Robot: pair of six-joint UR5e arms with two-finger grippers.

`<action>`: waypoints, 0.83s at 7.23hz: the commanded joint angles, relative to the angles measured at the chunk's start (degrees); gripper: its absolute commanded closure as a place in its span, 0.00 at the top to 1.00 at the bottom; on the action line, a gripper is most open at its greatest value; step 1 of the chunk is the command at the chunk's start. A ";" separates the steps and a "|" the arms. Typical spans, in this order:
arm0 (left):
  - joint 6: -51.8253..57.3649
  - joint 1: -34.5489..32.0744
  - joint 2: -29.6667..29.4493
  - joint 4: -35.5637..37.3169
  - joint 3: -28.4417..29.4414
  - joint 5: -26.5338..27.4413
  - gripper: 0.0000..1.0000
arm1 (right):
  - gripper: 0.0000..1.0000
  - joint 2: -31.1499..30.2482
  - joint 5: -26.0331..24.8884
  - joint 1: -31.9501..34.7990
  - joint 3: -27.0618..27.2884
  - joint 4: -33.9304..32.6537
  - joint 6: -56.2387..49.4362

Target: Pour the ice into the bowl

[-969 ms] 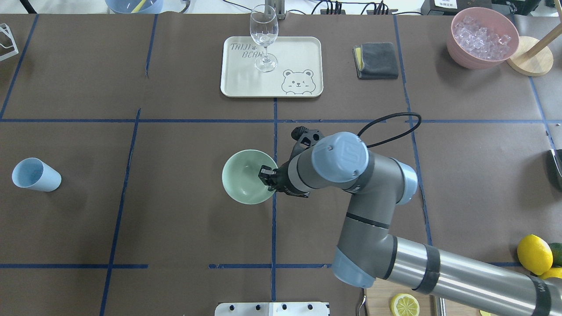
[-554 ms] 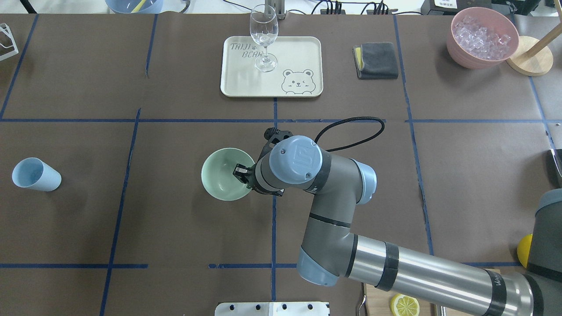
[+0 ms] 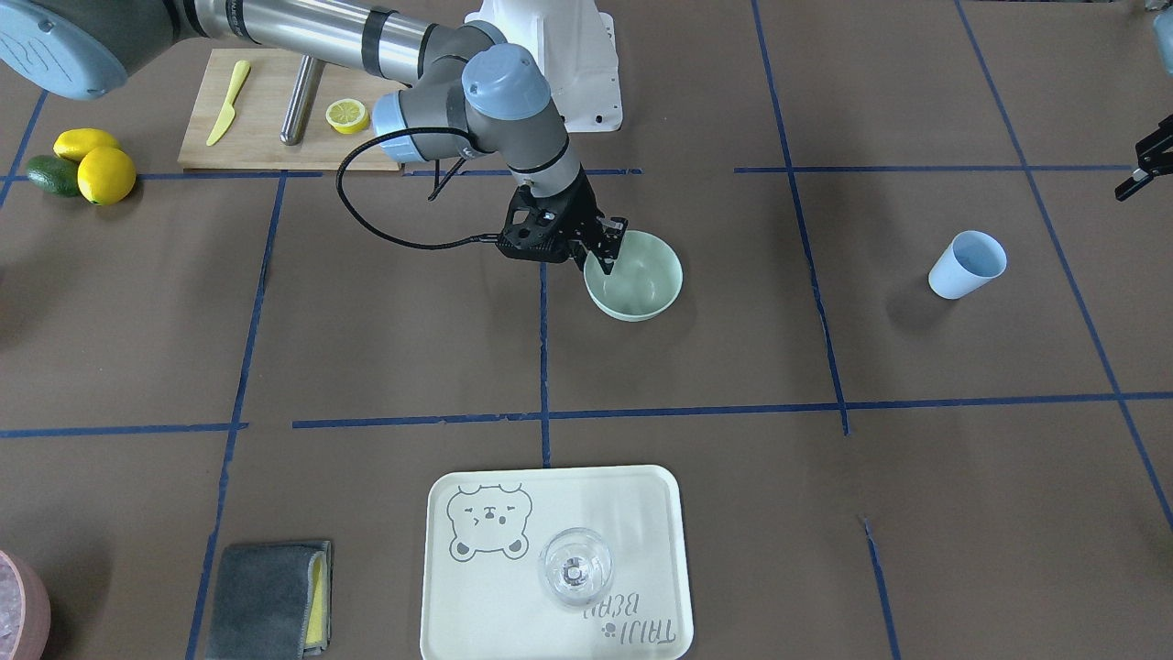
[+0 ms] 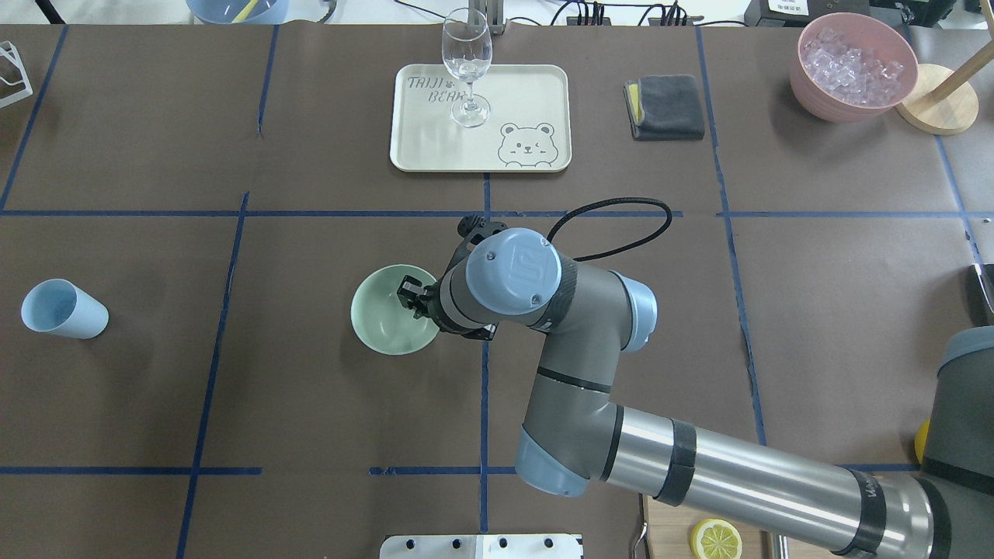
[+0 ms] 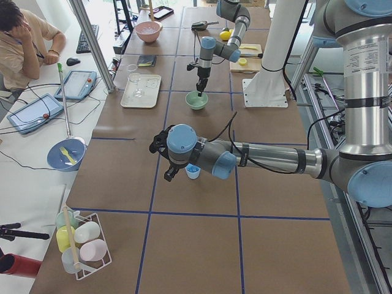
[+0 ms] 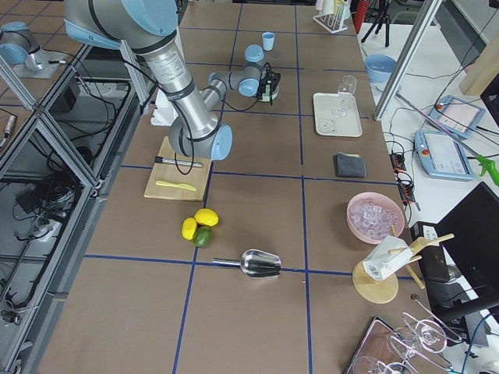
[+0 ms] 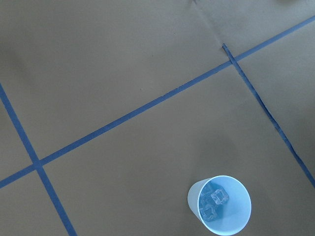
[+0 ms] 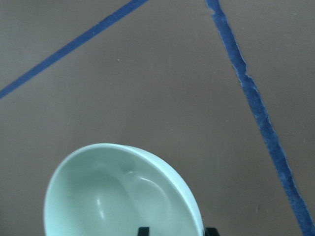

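Observation:
The pale mint-green bowl (image 4: 384, 318) stands upright near the table's middle and looks empty. My right gripper (image 4: 411, 297) is opening at its right rim, one finger inside and one outside; the right wrist view shows the rim between the fingertips (image 8: 142, 231). The ice (image 7: 214, 201), a few clear cubes, lies in the light blue cup (image 4: 62, 309) at the far left. The cup also shows in the left wrist view (image 7: 219, 205). My left gripper (image 3: 1144, 170) hangs near the cup, only partly in view; it is open.
A cream tray (image 4: 536, 85) with a wine glass (image 4: 466, 66) stands at the back centre. A grey cloth (image 4: 665, 106) and a pink container of crushed ice (image 4: 854, 66) are at the back right. A cutting board (image 3: 266, 110) and lemons (image 3: 96, 165) lie by the robot's right.
My right gripper has slid the bowl to the left, toward the blue cup. The last bit of movement is small. The cup has not moved.

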 commanded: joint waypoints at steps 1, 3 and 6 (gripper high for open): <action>-8.88 2.34 0.19 -8.58 0.76 2.96 0.99 | 1.00 -7.26 7.85 6.59 11.10 0.31 0.57; -38.05 13.87 4.81 -34.32 0.77 18.24 0.97 | 1.00 -12.93 11.13 9.43 15.55 0.40 0.39; -60.42 32.10 17.54 -57.42 -2.65 45.07 0.99 | 1.00 -14.08 10.96 9.43 17.22 0.40 0.48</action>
